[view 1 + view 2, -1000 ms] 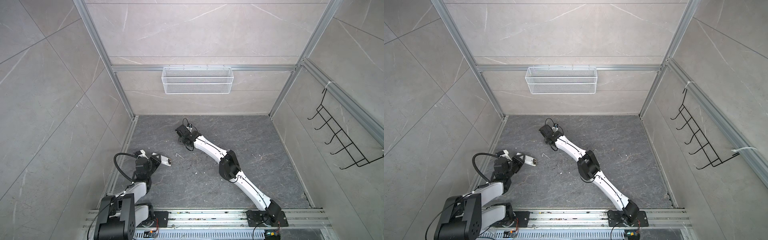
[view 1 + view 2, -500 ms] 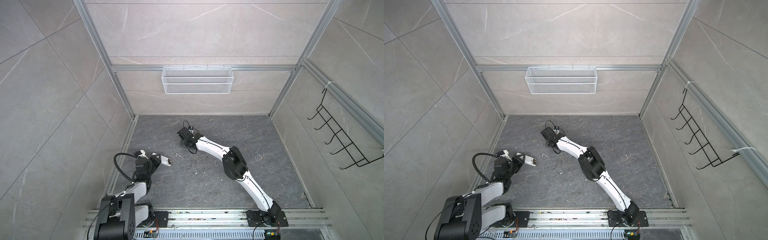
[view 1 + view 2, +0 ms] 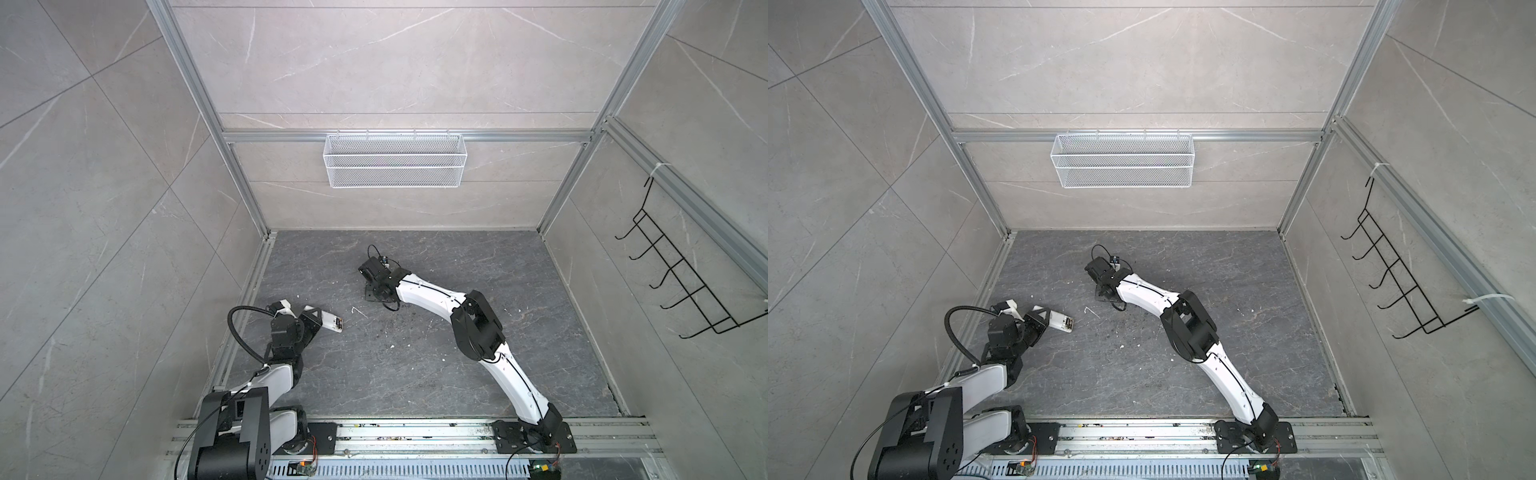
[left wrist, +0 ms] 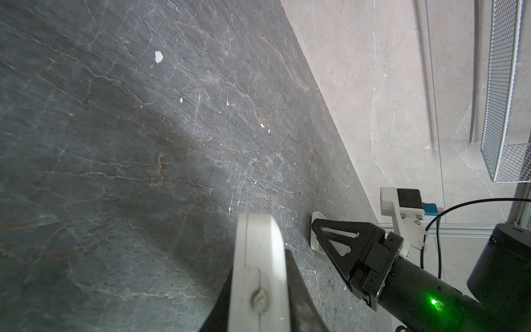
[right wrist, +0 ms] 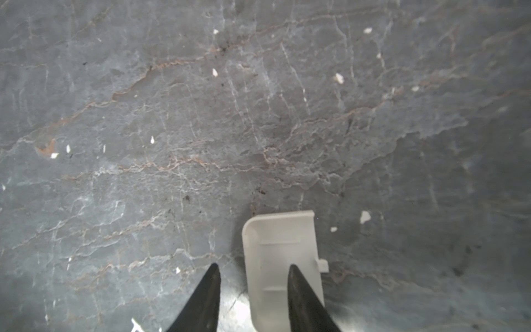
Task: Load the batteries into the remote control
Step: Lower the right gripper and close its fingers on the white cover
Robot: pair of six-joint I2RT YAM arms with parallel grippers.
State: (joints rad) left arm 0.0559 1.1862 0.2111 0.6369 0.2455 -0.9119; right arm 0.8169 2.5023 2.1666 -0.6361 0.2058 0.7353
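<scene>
One remote control, at the left of the tabletop, is clamped in the closed left gripper; batteries cannot be made out. The right gripper, half-open and empty, hovers over a loose white cover: fetching it seems next, jaws astride its edges.

Both arms are built of glossy white shells joined by bulky black joint housings. Each is bolted to a black base plate. A thin black wire is run along the shells, and a thick black cable is looped beside the left arm. The fingers of the right gripper are shaped as black slotted triangles. Behind them are carried a white camera bracket, a blue plug and a green light.
</scene>
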